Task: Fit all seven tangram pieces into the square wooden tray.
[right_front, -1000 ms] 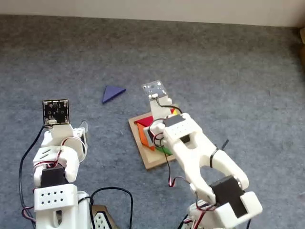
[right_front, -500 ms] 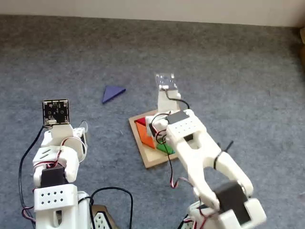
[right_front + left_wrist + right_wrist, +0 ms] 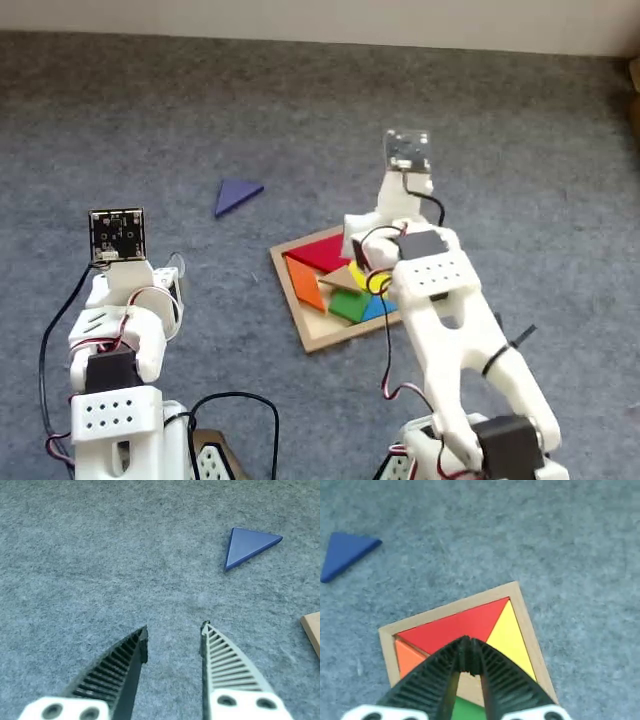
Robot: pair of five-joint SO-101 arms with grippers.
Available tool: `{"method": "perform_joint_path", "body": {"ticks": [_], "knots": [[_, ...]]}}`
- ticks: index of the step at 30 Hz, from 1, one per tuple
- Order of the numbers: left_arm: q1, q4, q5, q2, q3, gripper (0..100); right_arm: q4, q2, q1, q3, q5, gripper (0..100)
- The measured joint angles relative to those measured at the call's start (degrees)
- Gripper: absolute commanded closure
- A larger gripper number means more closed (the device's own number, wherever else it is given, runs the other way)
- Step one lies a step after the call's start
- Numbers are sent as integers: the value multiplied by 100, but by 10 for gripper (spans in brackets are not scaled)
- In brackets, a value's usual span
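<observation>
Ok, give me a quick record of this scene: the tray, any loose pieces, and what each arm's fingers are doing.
tray: wooden tray on grey carpet
pieces in tray: red, orange, yellow, green, light blue
loose piece: dark blue triangle, flat on the carpet, apart from the tray
left arm's fingers: open, empty, over bare carpet
right arm's fingers: shut, above the tray, nothing seen between them
left to do: dark blue triangle not yet in the tray

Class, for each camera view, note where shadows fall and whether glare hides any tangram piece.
High view: soft, even light, no glare on the wooden tray. Left wrist view: a thin dark shadow hugs one edge of the blue triangle. Right wrist view: red triangle and yellow triangle evenly lit, glare-free.
</observation>
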Motion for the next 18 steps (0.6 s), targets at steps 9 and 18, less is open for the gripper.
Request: {"method": "perform_joint_path", "body": {"ticks": [9, 18], "knots": [[0, 0, 0, 0, 0, 810, 0, 993, -26, 0, 422, 992], [0, 0, 0, 0, 0, 810, 598, 1152, 9, 0, 870, 992]]}}
